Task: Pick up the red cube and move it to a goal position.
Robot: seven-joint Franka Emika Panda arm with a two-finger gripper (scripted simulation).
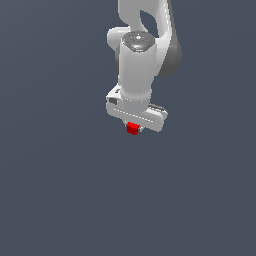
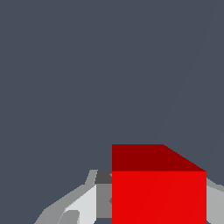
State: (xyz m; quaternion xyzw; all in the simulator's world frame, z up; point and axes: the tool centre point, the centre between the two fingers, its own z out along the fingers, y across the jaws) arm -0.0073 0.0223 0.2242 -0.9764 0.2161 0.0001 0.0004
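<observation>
Carry step, by the look of it: red cube (image 1: pixel 132 128) clamped in closed end effector (image 1: pixel 134 129) at 6 o'clock beneath white arm (image 1: pixel 137 60), next needing steady travel to unseen goal, grip kept.

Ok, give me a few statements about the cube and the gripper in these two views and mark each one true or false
1. The red cube sits between the fingers of the gripper. True; the wrist view shows a finger on each side of it.
2. The cube is blue. False: it is bright red.
3. A second cube lies on the grey surface. False: only one cube is visible.
4. In the exterior view the arm comes in from the top of the picture. True.
5. The gripper is wide open and empty. False: it is closed around the cube.
</observation>
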